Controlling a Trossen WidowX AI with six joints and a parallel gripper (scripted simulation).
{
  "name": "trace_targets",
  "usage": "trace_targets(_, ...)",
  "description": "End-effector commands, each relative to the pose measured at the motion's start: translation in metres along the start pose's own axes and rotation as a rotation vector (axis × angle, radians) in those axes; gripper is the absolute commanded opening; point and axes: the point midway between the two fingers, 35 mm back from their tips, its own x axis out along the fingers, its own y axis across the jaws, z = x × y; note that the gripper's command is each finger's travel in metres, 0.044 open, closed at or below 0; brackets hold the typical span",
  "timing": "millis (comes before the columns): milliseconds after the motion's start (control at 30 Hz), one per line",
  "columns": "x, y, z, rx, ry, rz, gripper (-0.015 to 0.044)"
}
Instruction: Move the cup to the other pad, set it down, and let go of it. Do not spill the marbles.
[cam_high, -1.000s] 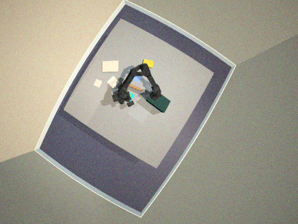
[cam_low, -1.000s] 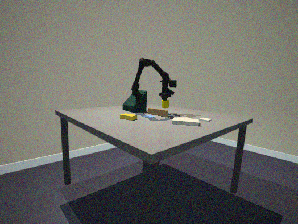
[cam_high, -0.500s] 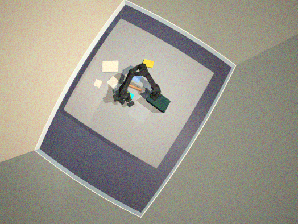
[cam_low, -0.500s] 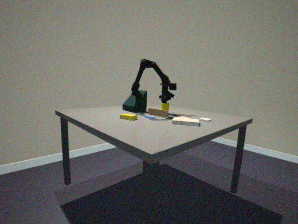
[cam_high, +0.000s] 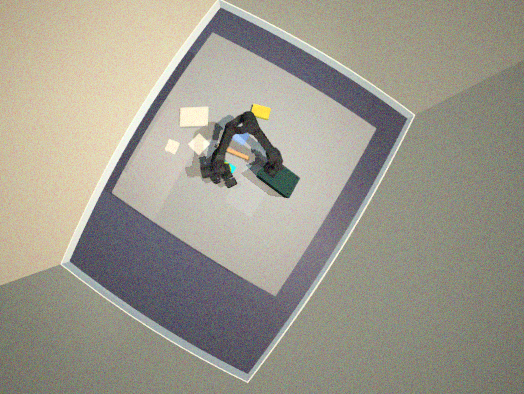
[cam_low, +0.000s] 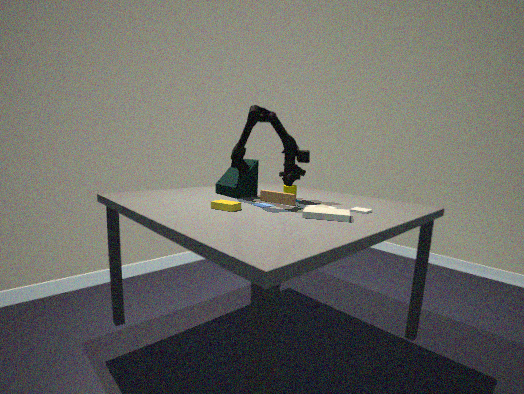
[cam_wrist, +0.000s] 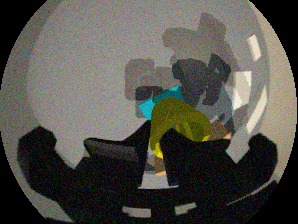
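Note:
The yellow cup (cam_low: 290, 189) (cam_wrist: 172, 117) looks upright, and my gripper (cam_low: 290, 183) (cam_wrist: 154, 122) is shut on it from above. In the overhead view, the arm hides most of the cup. The cyan pad (cam_high: 231, 168) (cam_wrist: 147, 109) lies under or just beside the cup, partly covered by it in the wrist view. I cannot tell whether the cup's base touches it. The blue pad (cam_high: 241, 138) (cam_low: 263, 205) lies on the far side of the orange-brown bar (cam_high: 237, 153) (cam_low: 277, 197). No marbles can be made out.
The bar stands between the two pads, close to the cup. A cream block (cam_high: 194, 116) (cam_low: 327, 214), two pale tiles (cam_high: 199, 144) (cam_high: 172, 146) and a yellow block (cam_high: 261, 111) (cam_low: 226, 205) lie around. The arm rises from a dark green base block (cam_high: 285, 181) (cam_low: 251, 179).

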Motion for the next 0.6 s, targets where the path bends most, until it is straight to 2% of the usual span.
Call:
trace_targets(0, 0.0038, 0.0019, -0.0033, -0.012, 0.010, 0.000, 0.0000)
trace_targets(433, 0.0011, 0.0004, -0.0004, -0.001, 0.001, 0.000, 0.0000)
trace_targets(567, 0.0011, 0.0004, -0.0004, -0.001, 0.001, 0.000, 0.0105)
